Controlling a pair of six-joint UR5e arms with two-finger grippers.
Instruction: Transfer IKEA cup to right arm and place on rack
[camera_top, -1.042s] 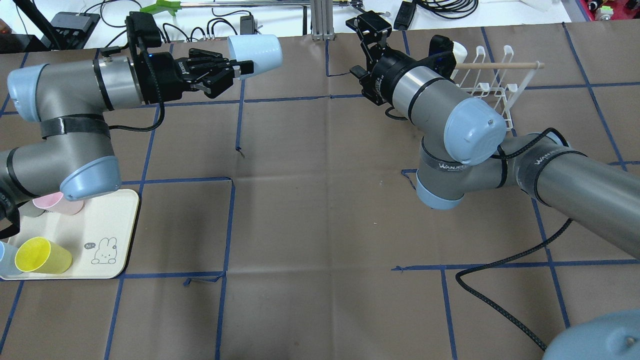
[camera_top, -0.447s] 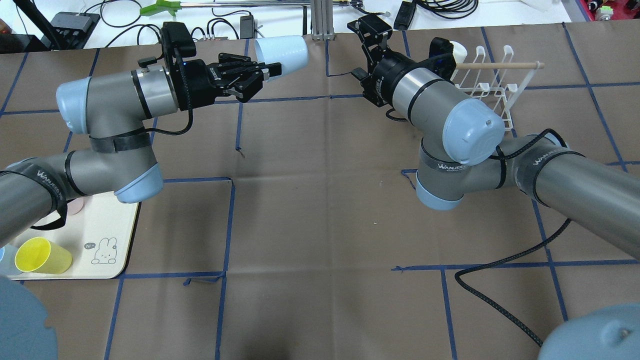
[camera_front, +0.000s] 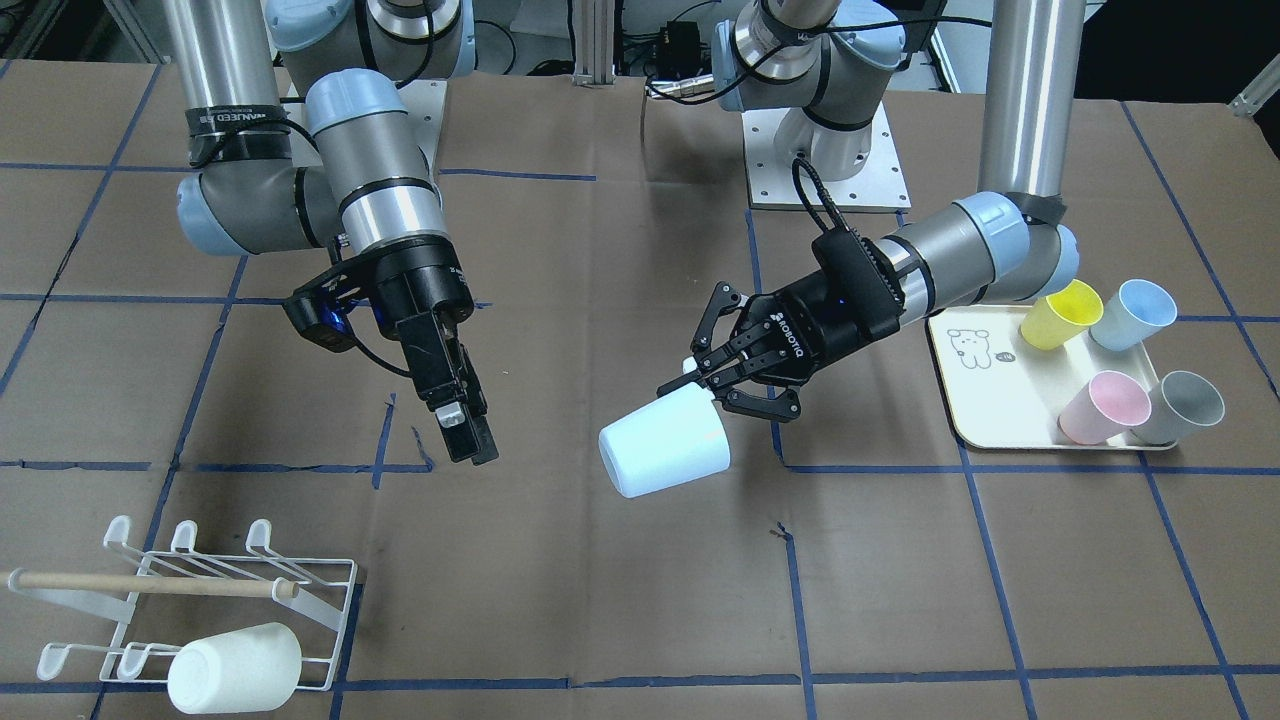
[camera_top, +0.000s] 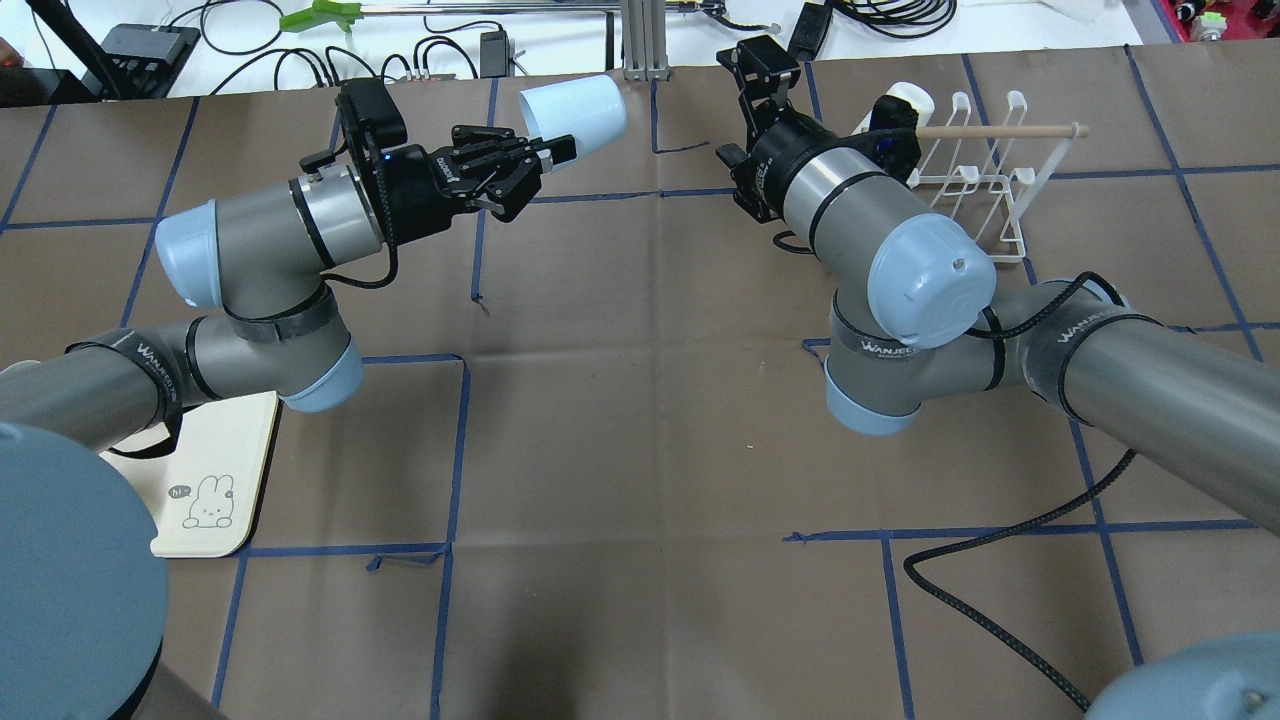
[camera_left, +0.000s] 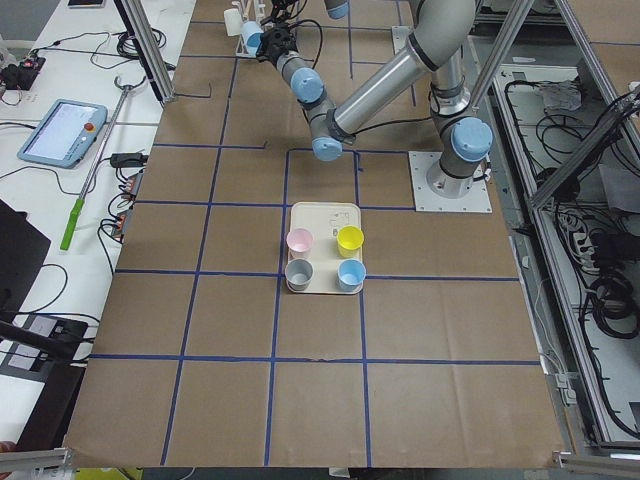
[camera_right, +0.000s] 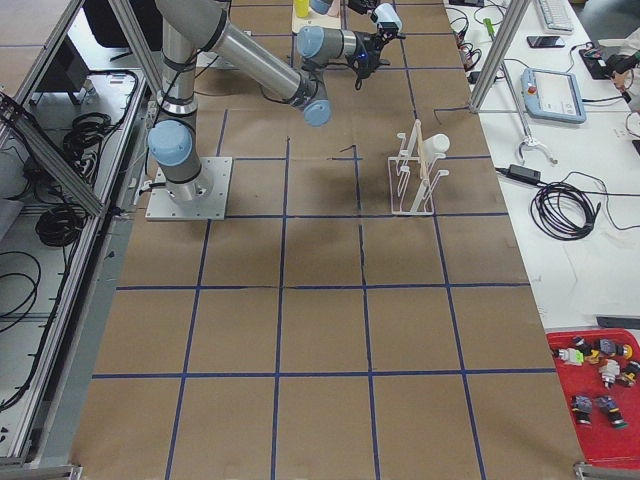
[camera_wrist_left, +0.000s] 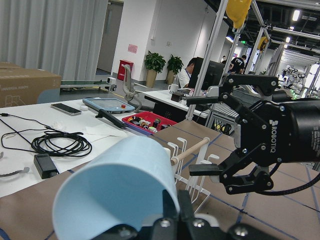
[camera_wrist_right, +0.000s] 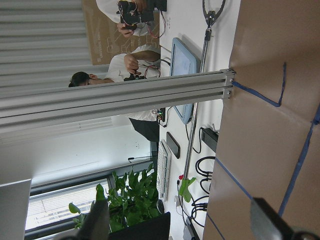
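Note:
My left gripper (camera_front: 708, 385) is shut on the rim of a pale blue cup (camera_front: 663, 440) and holds it on its side above the table, base pointing toward the right arm. In the overhead view this cup (camera_top: 575, 112) is near the table's far edge. The left wrist view shows the cup (camera_wrist_left: 120, 190) close up and the right gripper (camera_wrist_left: 200, 132) facing it with its jaws wide apart. My right gripper (camera_front: 468, 435) is open and empty, a short gap from the cup. The white wire rack (camera_front: 200, 590) with its wooden dowel stands beyond the right arm and holds a white cup (camera_front: 235, 667).
A cream tray (camera_front: 990, 400) with a bunny drawing carries a yellow cup (camera_front: 1060, 313), a blue cup (camera_front: 1130, 313), a pink cup (camera_front: 1103, 405) and a grey cup (camera_front: 1180, 408). An aluminium post (camera_top: 640, 40) stands at the far edge. A black cable (camera_top: 1000, 530) trails over the table.
My left arm has swung right with the blue cup, closing on the right gripper. The right gripper has shifted slightly right and toward the near edge.

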